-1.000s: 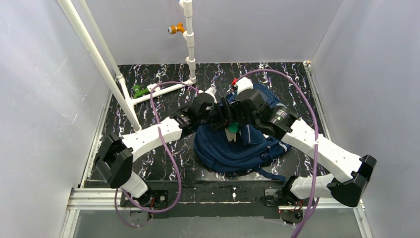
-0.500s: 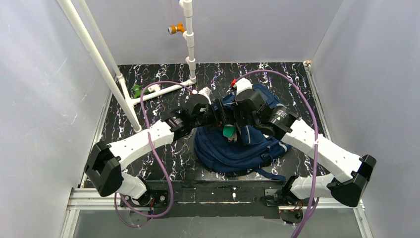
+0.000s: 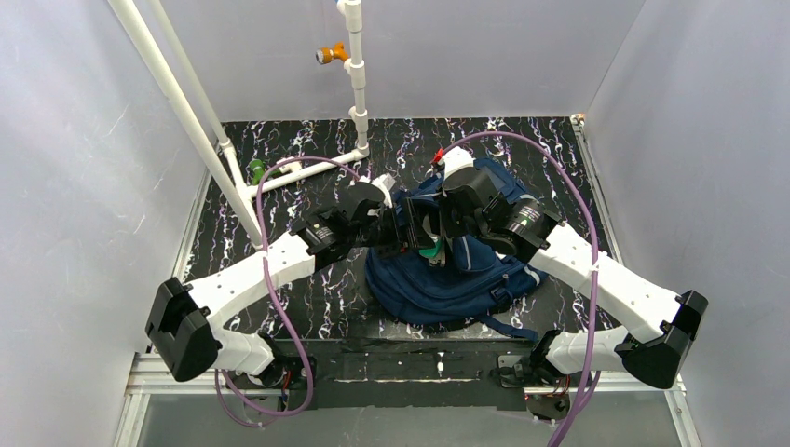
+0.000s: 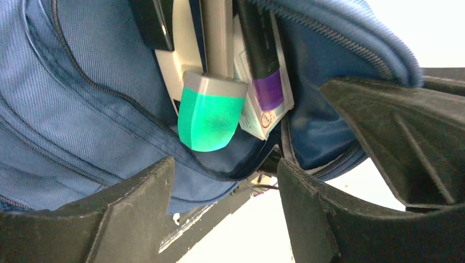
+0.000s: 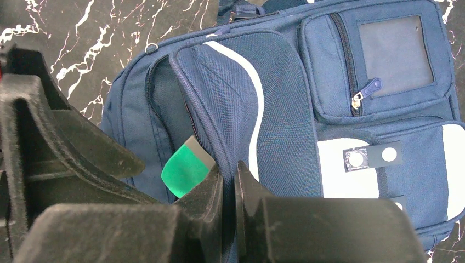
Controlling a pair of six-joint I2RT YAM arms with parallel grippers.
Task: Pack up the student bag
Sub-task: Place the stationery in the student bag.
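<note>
Bag (image 5: 285,109) in right tool (image 5: 230,175) (flap pinched)

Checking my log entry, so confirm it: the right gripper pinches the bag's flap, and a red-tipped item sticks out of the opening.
Wrong colour: the tip is green, not red. The right wrist view shows the right gripper pinching the flap of the student bag, and the green-tipped item sticking out of the opening.
</note>
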